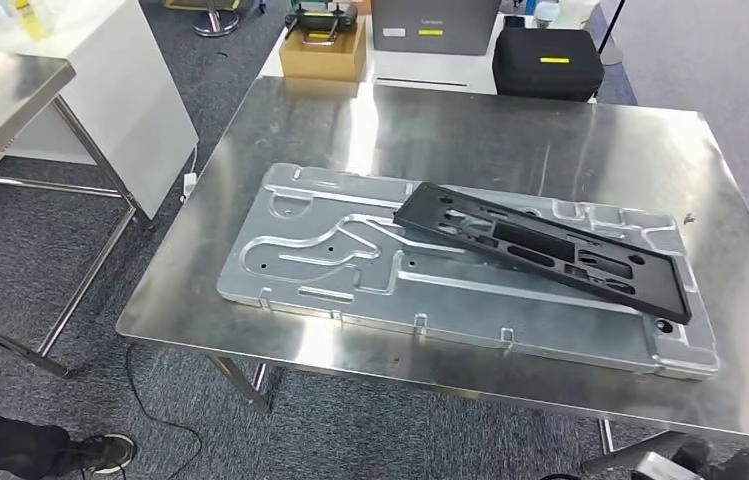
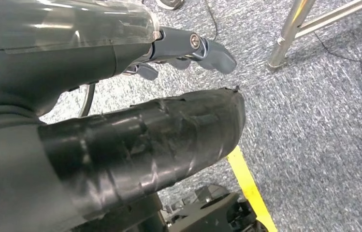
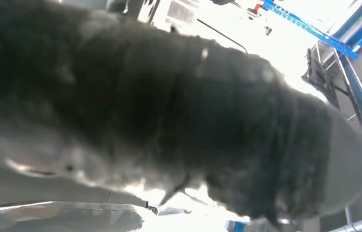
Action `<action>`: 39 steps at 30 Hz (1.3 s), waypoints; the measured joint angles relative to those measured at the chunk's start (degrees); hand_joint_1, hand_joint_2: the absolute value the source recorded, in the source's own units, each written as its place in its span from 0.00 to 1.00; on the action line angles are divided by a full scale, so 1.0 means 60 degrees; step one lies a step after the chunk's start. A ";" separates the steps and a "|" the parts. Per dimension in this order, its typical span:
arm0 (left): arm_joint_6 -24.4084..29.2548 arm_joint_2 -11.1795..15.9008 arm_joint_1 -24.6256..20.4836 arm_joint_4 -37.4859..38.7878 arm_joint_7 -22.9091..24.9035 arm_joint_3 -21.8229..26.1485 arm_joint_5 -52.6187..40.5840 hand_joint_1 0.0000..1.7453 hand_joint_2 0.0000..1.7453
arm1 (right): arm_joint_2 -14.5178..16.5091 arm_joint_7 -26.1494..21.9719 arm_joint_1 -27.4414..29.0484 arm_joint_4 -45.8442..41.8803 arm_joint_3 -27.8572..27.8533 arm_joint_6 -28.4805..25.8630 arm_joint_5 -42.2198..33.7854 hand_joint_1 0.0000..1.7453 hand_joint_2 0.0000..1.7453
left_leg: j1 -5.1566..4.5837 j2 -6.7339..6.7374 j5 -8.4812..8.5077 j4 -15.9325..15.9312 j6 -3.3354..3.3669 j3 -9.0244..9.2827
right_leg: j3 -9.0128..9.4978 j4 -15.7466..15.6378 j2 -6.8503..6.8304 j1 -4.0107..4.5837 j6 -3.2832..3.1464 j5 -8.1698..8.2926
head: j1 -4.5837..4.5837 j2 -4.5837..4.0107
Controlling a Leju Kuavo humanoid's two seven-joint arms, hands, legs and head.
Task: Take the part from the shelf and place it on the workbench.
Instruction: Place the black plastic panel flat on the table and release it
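Part flat on workbench fixture plate; robot hand states unclear, "Lenovo" legible on grey box behind.

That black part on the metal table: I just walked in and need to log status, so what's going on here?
The black part lies flat, at a slant, on a large silver machined plate on the steel workbench. Nothing is holding it. The left hand hangs over the carpet with nothing in it, fingers apart. The right hand is too blurred to read. A person's shoe shows at the table's near left.
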 joint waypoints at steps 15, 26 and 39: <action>0.0023 0.0010 -0.0024 0.0000 -0.0013 0.0015 0.0009 0.00 0.00 | 0.0293 -0.0013 0.0074 0.0349 0.0107 0.0000 0.0042 0.00 0.00 | -0.0023 -0.0046 -0.0696 -0.0378 0.0045 0.0994 | -0.0755 -0.0028 -0.0073 -0.0006 0.0101 0.0837 | -0.0006 0.0000; 0.0025 0.0000 -0.0002 0.0000 -0.0014 0.0049 0.0102 0.00 0.00 | 0.0319 0.0017 0.0125 0.0625 0.0098 0.0045 -0.0104 0.00 0.00 | -0.0013 0.0060 -0.0012 -0.0213 0.0235 0.0093 | -0.0064 0.0740 -0.0010 -0.0002 0.0197 -0.0327 | 0.0004 0.0000; 0.0027 -0.0001 0.0031 0.0000 0.0016 0.0068 0.0040 0.00 0.00 | 0.0826 -0.0361 0.0093 0.1135 -0.0529 0.0575 -0.0461 0.00 0.00 | 0.0023 0.0012 -0.1380 0.2181 -0.0170 -0.0450 | -0.0431 -0.0121 -0.0065 0.0093 -0.0320 0.0390 | -0.0021 0.0000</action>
